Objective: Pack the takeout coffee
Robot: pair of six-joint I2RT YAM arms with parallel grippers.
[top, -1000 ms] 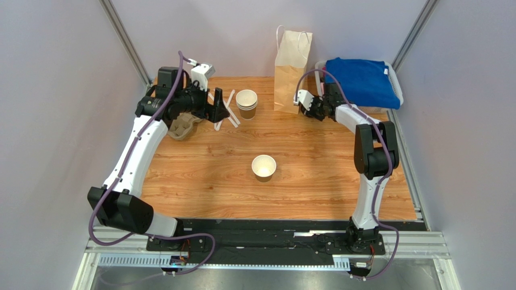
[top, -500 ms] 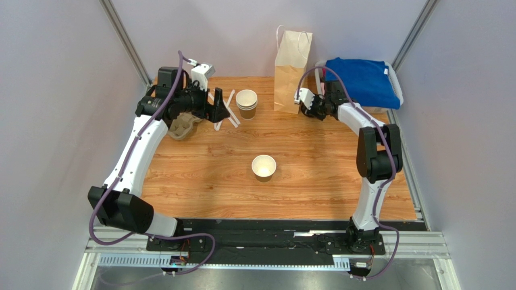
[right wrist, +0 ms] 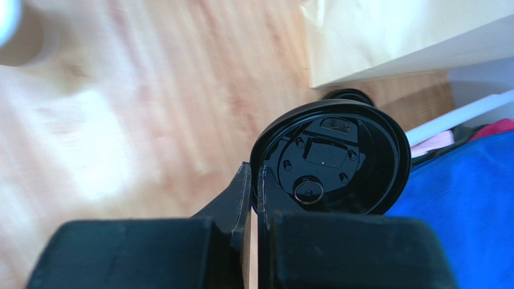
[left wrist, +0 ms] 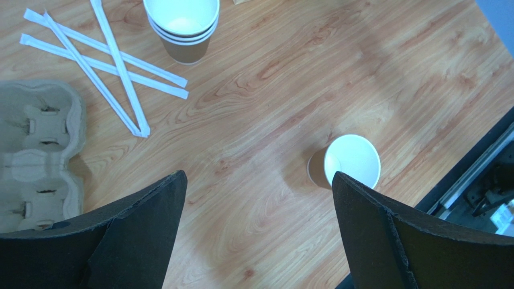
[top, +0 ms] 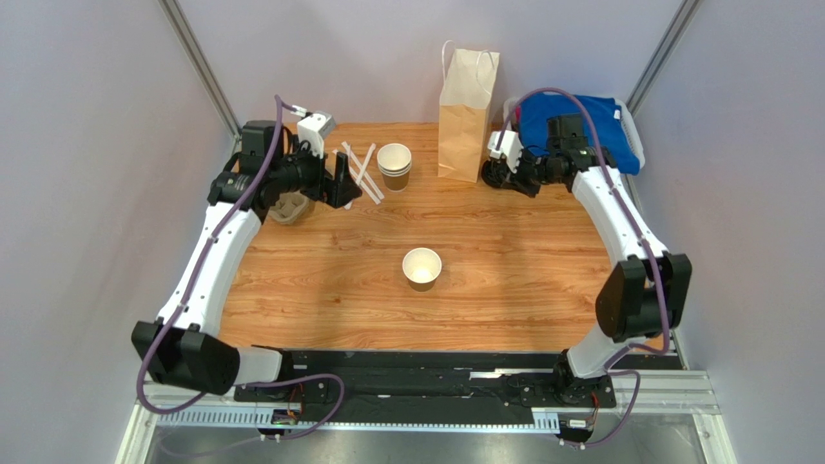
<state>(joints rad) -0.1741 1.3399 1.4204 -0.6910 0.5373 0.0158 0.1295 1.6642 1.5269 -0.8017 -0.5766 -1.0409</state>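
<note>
- The right gripper (right wrist: 253,180) has its fingers pressed nearly together on the rim of a black lid (right wrist: 330,158). The lid is held on edge, with its hollow underside facing the wrist camera.
- The cup (top: 422,266) that the lid belongs on stands upright and uncovered at the middle of the table (top: 523,290), mouth up and cream inside showing.
- From the right fingers the cup lies toward the near edge and to the robot's left, well apart. The lid probably needs turning flat, underside down, before it can sit on the rim.
- The left gripper (left wrist: 258,180) hangs with its fingers spread wide and holds nothing. It is above the far left of the table, about as far from the cup as the right one.
- The paper bag (top: 467,101) stands upright at the far edge, just beside the right gripper, with the blue cloth (top: 581,130) on its other side, so space there is tight.
- A dark round shape at the bag's foot may be another lid, but the wrist view is too blurred to tell.
- The cup has bare wood all round it. The stack of cups (top: 394,164), straws (left wrist: 102,66) and cup carrier (left wrist: 36,150) are well apart at the far left.
</note>
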